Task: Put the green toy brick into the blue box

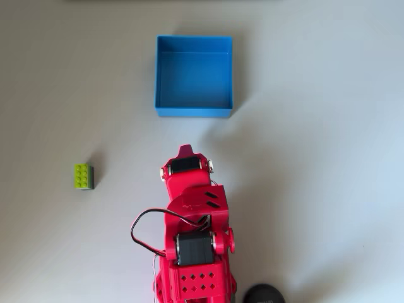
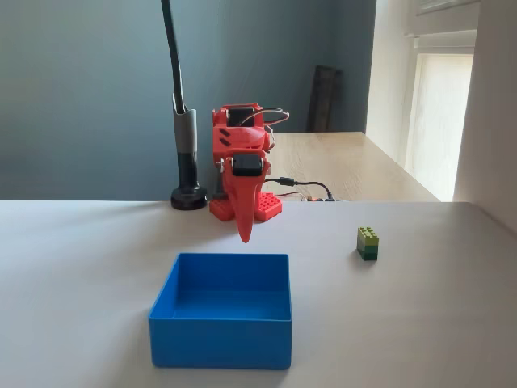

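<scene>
The green toy brick [image 1: 83, 175] sits alone on the pale table at the left of the overhead view; the fixed view has the brick [image 2: 367, 242] at the right, lime on top with a darker layer beneath. The blue box [image 1: 194, 77] stands empty at the upper centre, and the box [image 2: 222, 322] is nearest the camera in the fixed view. My red gripper [image 1: 185, 150] hangs between arm base and box with its fingers together in a downward point [image 2: 245, 236], holding nothing, just behind the box's far wall and well apart from the brick.
A black stand with a round base [image 2: 188, 197] rises beside the arm's base [image 2: 246, 207]; the same round base [image 1: 265, 294] shows at the overhead view's bottom edge. A wooden tabletop [image 2: 347, 166] lies behind. Bare table surrounds brick and box.
</scene>
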